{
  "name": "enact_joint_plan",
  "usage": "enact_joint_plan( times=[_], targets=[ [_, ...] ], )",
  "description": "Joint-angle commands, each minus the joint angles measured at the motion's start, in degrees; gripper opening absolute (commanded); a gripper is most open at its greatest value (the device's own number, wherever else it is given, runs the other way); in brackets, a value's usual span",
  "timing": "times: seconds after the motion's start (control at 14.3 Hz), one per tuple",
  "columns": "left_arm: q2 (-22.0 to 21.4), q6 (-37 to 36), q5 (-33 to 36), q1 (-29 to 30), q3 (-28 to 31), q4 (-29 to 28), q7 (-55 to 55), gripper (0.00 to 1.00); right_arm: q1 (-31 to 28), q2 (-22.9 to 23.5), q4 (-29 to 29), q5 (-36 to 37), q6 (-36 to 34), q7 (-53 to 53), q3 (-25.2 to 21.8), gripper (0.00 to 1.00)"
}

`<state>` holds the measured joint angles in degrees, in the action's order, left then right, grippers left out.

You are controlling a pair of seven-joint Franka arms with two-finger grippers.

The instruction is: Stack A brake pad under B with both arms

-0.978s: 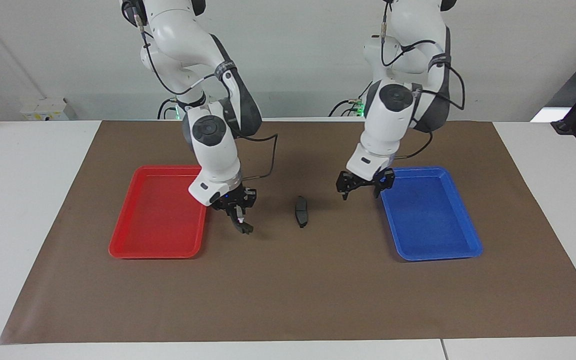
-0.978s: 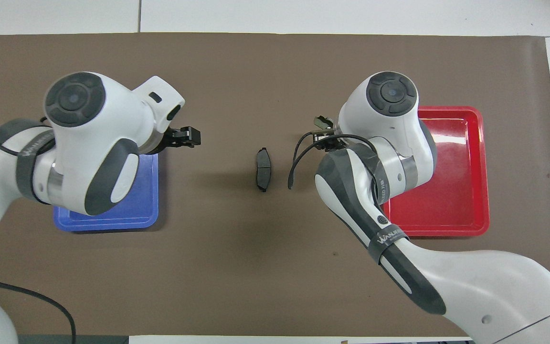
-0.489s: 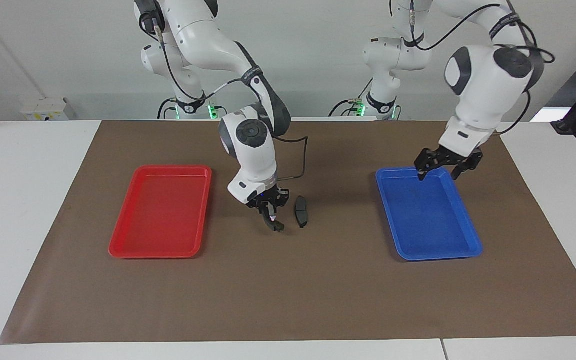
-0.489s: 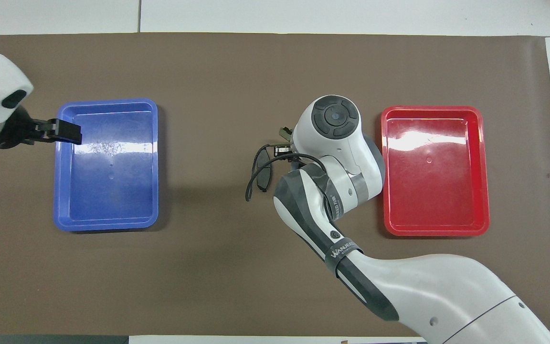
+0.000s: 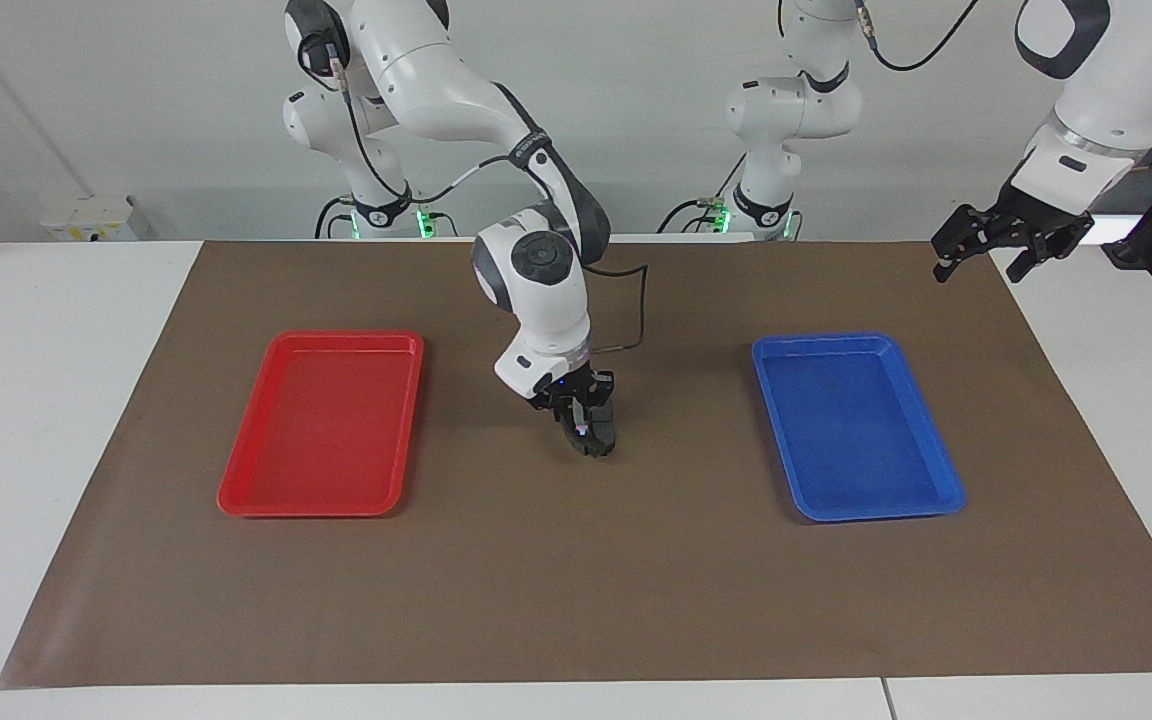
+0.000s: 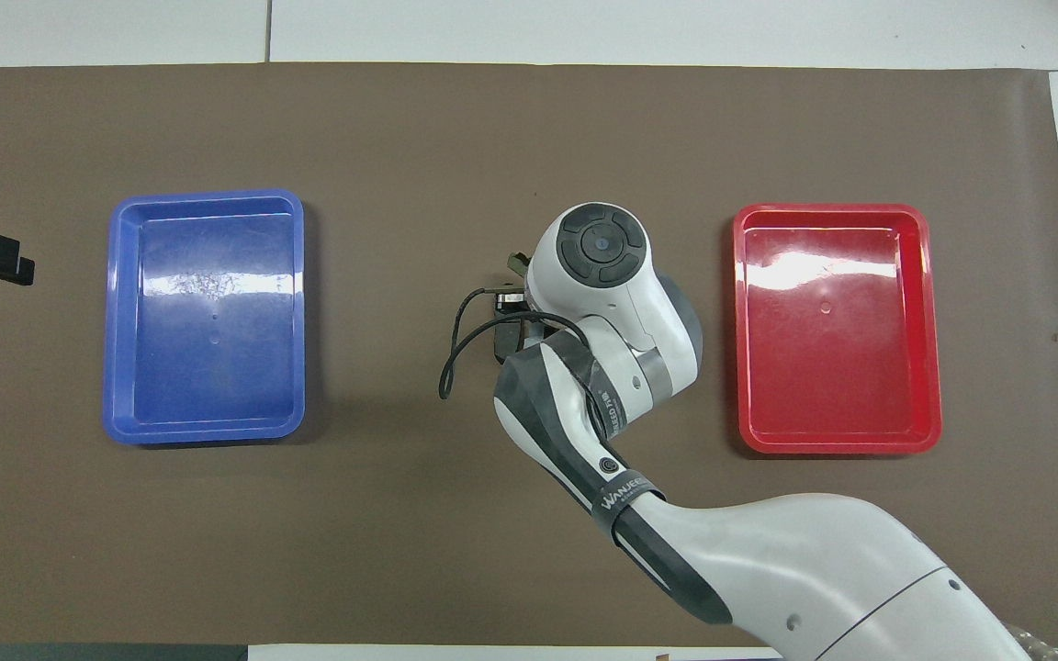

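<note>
The A brake pad, short and dark grey, lies on the brown mat midway between the two trays. It is partly covered by my right arm in the overhead view. My right gripper is shut on pad B, a dark pad with a pale strip, and holds it low over the A brake pad. I cannot tell whether the two pads touch. My left gripper is open and empty, raised high over the mat's edge at the left arm's end of the table.
A red tray lies toward the right arm's end of the table and a blue tray toward the left arm's end. Both are empty. The brown mat covers most of the table.
My right gripper has carried pad B from beside the red tray to over the A brake pad. My left gripper has risen and pulled away, past the blue tray to the mat's edge.
</note>
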<state>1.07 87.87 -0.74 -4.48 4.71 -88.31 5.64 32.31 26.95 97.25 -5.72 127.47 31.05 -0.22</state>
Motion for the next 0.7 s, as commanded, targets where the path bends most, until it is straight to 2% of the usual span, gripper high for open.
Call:
enact_joint_plan(
  times=[0.0, 0.63],
  targets=[
    [-0.3, -1.4, -0.1, -0.3, -0.3, -1.2, 0.2, 0.99, 1.2, 0.9, -0.6, -0.4, 1.0, 0.5, 0.1, 0.0],
    [-0.3, -1.4, -0.1, 0.4, -0.3, -1.1, 0.2, 0.99, 1.7, 1.8, -0.2, -0.3, 3.0, 0.4, 0.1, 0.0]
  ],
)
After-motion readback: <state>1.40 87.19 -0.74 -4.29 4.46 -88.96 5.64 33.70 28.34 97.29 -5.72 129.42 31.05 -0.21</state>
